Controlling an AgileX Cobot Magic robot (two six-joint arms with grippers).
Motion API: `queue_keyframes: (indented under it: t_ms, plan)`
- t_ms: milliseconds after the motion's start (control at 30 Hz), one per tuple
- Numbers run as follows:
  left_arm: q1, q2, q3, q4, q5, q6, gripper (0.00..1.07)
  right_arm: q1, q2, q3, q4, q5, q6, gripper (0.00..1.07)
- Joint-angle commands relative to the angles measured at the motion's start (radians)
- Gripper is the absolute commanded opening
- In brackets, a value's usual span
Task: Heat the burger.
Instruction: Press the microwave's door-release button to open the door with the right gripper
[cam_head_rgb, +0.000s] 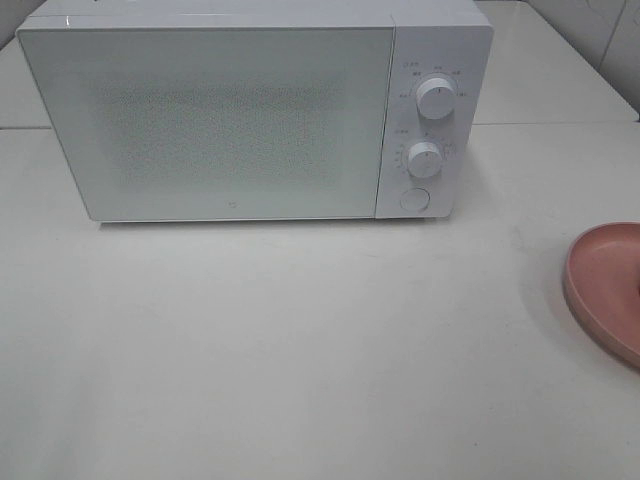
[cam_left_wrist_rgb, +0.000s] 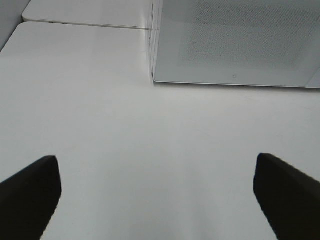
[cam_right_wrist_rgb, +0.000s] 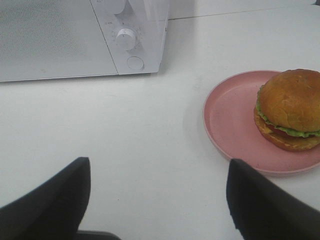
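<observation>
The burger (cam_right_wrist_rgb: 290, 109), with a golden-brown bun, lettuce and tomato, sits on the round pink plate (cam_right_wrist_rgb: 235, 120) in the right wrist view. In the high view only the plate's edge (cam_head_rgb: 605, 285) shows at the right border and the burger is out of view. The white microwave (cam_head_rgb: 255, 110) stands at the back with its door shut; it also shows in the left wrist view (cam_left_wrist_rgb: 235, 42) and the right wrist view (cam_right_wrist_rgb: 75, 37). My left gripper (cam_left_wrist_rgb: 157, 197) is open above bare table. My right gripper (cam_right_wrist_rgb: 157, 200) is open, short of the plate. Neither arm shows in the high view.
The microwave has two knobs (cam_head_rgb: 436, 96) (cam_head_rgb: 424, 158) and a round button (cam_head_rgb: 414, 198) on its right panel. The white table (cam_head_rgb: 300, 350) spreads in front of it. A table seam (cam_left_wrist_rgb: 85, 25) runs at the back left.
</observation>
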Motion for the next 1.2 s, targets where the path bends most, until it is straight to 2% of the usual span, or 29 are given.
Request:
queue_keyframes:
  t_ms: [33, 967, 1200]
  plan:
    - [-0.003, -0.019, 0.003, -0.001, -0.003, 0.001, 1.02, -0.004, -0.025, 0.002, -0.007, -0.007, 0.008, 0.74]
    - [-0.003, -0.019, 0.003, -0.001, -0.003, 0.001, 1.02, -0.004, -0.025, 0.002, 0.000, -0.011, 0.009, 0.74]
    - [-0.003, -0.019, 0.003, -0.001, -0.003, 0.001, 1.02, -0.004, 0.067, -0.032, 0.030, -0.122, 0.012, 0.74]
